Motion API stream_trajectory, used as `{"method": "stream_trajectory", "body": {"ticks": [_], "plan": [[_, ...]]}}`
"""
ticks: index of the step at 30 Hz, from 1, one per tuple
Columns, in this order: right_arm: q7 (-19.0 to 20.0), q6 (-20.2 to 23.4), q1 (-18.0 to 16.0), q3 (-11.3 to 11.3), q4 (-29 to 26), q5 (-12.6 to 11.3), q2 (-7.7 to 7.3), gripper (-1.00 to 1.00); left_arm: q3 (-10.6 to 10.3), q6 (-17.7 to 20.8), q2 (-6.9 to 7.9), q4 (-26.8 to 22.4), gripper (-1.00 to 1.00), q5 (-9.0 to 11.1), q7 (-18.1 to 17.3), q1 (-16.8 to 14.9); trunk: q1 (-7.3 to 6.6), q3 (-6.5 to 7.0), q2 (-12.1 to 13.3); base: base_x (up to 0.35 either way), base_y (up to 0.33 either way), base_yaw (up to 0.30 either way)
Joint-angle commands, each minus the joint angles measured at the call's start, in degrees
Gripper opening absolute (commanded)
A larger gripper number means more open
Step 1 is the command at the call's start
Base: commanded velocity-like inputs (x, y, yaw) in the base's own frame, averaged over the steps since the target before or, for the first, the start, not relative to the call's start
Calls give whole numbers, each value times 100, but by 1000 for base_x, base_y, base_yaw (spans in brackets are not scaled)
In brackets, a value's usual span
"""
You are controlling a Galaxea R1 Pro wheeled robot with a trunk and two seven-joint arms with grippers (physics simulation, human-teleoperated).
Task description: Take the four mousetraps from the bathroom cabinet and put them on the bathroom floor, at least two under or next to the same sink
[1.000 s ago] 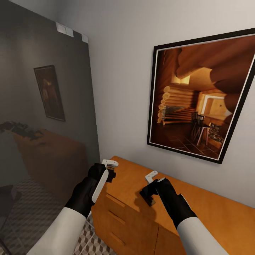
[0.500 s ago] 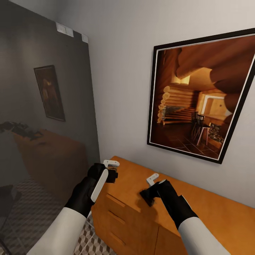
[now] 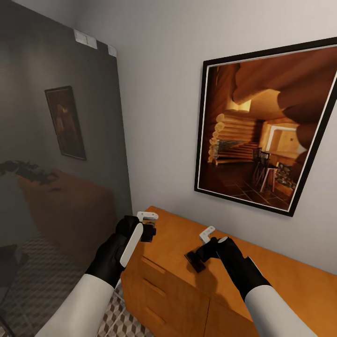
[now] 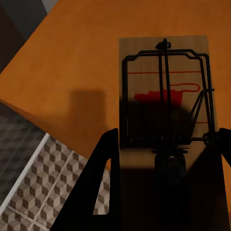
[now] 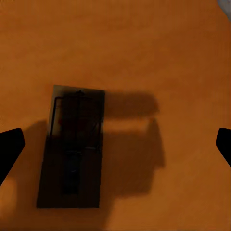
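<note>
Left wrist view shows me a mousetrap [image 4: 163, 110] between the left gripper [image 4: 166, 139] fingers, over the cabinet [image 4: 72, 62] top near its edge, the bathroom floor [image 4: 43, 183] beyond; the grip looks closed on it, I judge. On the right wrist view, the right gripper [image 5: 115, 144] is spread wide above a second mousetrap [image 5: 72, 147] lying flat on the cabinet, touching nothing. I take this as the pick-up step; next I must centre the right claw over that board, descend and close.
</note>
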Motion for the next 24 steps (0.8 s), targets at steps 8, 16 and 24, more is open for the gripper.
{"method": "stream_trajectory", "body": {"ticks": [8,16,24], "plan": [[201,15,-1,-10,-8,38,6,100,-6,14,0,-3,-100,49,66,-2,2,-3,-5,0,0,0],[331,17,-1,-11,-8,27,42,100,-6,13,0,-3,-100,49,66,-2,2,-3,-5,0,0,0],[337,16,-1,-11,-8,28,43,100,-6,14,0,-3,-100,49,66,-2,68,-57,-125,0,0,0]]}}
